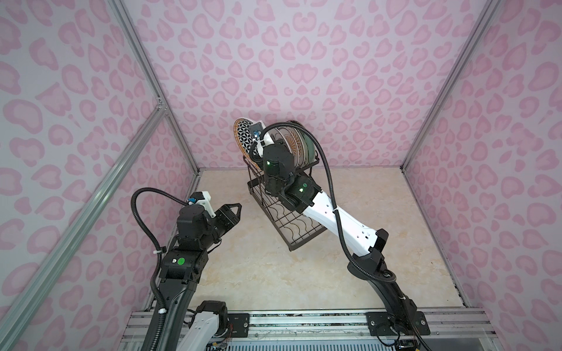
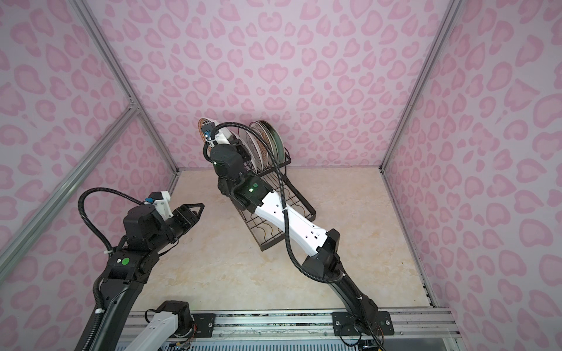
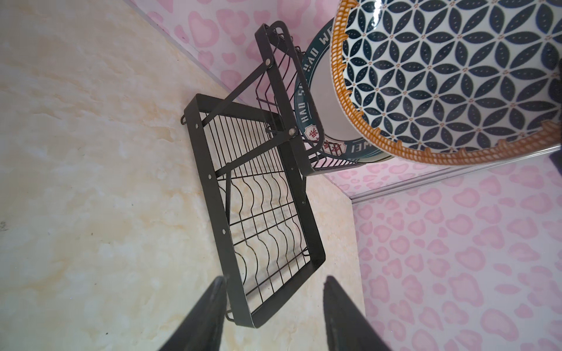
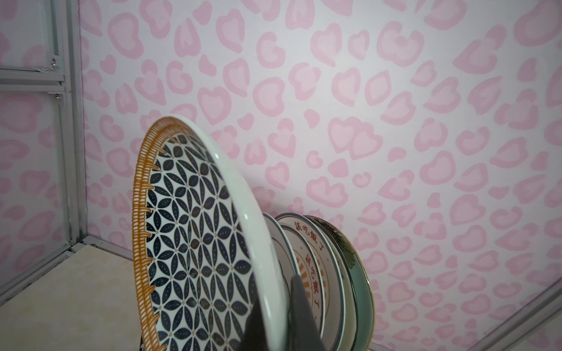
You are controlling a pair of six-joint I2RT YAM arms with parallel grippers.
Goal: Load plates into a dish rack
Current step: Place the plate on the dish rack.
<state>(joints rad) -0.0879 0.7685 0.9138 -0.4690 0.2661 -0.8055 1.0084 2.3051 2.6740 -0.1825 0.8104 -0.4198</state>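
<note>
- The plate being moved [image 4: 194, 243] is round. Its face is covered in dark and white petal shapes, and it has a ropey orange rim and a plain white back.
- It stands up on its edge, tipped a little, in the lower left of the right wrist view. In a top view it [image 1: 244, 133] peeks out at the upper middle, just left of the right arm [image 1: 331, 218].
- The right fingers [image 4: 301, 304] are clamped tight on its rim, one on the patterned face and one on the white back.
- Right beside it, more plates stand in a row in the raised top basket [image 3: 279, 76]. There is a teal-lettered plate [image 3: 304, 100], an orange sunburst plate [image 4: 307, 261] with red letters, and a green plate [image 4: 362, 297] at the far end.
- I cannot tell if the held plate's bottom edge sits in the basket.
- The dish rack [image 1: 292, 225] is black wire, with a low flat tray of wavy wires. It sits in the middle of both top views on the cream tabletop [image 1: 380, 228], close to the back wall.
- The right arm and its black hose [image 1: 327, 170] cross in front of the rack, so they hide much of the plates from above.
- The left fingers [image 1: 232, 211] are spread apart and hold nothing. They are at the left of the middle in both top views, apart from the rack and pointing toward it.
- Pink spotted walls [image 1: 304, 60] stand all around.
</note>
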